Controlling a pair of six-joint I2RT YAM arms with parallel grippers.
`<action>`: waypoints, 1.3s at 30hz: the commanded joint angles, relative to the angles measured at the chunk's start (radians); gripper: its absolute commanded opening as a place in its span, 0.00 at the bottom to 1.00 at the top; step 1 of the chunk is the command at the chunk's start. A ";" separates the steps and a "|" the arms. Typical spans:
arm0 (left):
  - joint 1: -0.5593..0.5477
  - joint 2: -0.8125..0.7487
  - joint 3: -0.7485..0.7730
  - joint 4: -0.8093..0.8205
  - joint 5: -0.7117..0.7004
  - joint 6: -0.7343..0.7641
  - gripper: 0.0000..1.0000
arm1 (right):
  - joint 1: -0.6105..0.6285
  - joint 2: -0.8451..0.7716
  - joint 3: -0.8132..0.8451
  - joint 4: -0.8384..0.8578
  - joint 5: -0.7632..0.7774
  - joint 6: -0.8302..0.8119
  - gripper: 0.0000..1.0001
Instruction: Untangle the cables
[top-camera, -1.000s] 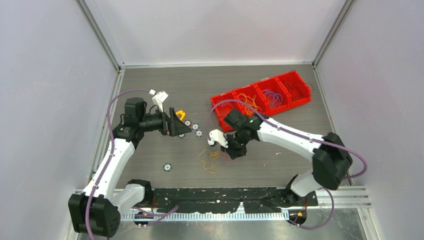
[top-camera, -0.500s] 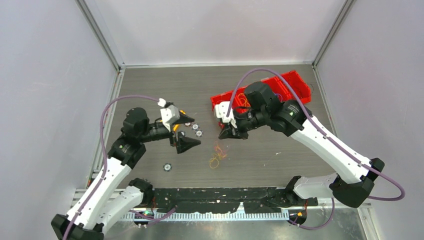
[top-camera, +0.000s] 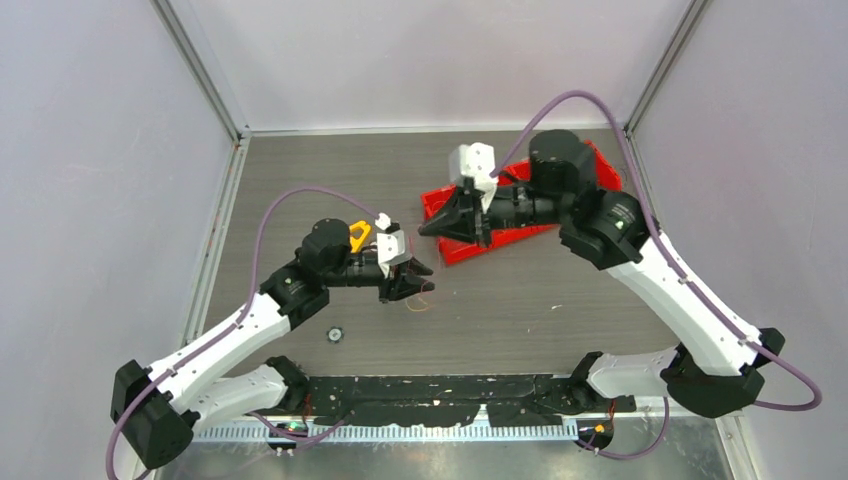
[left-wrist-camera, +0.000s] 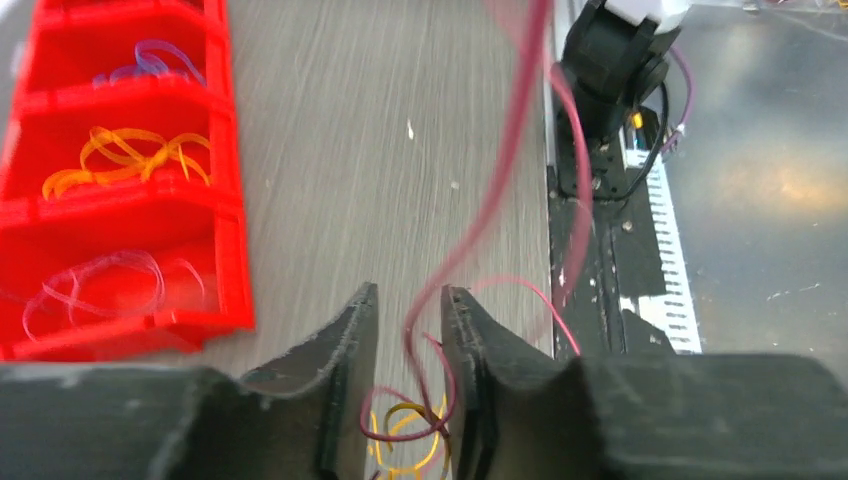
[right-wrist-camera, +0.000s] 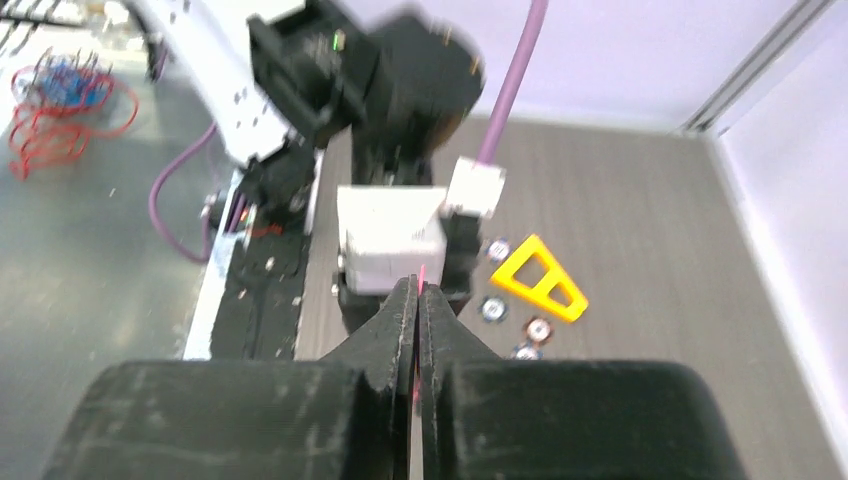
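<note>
Holding a red cable (left-wrist-camera: 500, 185) pinched tight up high, the right claw (right-wrist-camera: 417, 292) stretches it down through the half-open left claw (left-wrist-camera: 405, 302), which grips nothing and sits by the yellow cables (left-wrist-camera: 400, 437), maybe to slide it free.

Bright, even light casts only faint shadows; the right wrist view is motion-blurred, and the left wrist view smears the red cable (left-wrist-camera: 505, 170).

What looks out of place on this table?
A red wire hangs in mid-air from the shut right tool, passing through the open left tool down to a small yellow-and-dark tangle dangling above the table, outside the red bins. Nothing looks broken.
</note>
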 joint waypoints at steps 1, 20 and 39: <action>0.075 -0.035 -0.110 -0.064 -0.021 0.102 0.28 | -0.043 -0.066 0.141 0.181 0.068 0.120 0.05; 0.275 -0.186 -0.243 -0.393 0.014 0.365 0.42 | -0.384 -0.047 0.172 0.322 0.079 0.281 0.05; 0.304 -0.259 -0.225 -0.433 -0.008 0.339 0.72 | -0.457 -0.020 0.009 0.369 0.147 0.164 0.05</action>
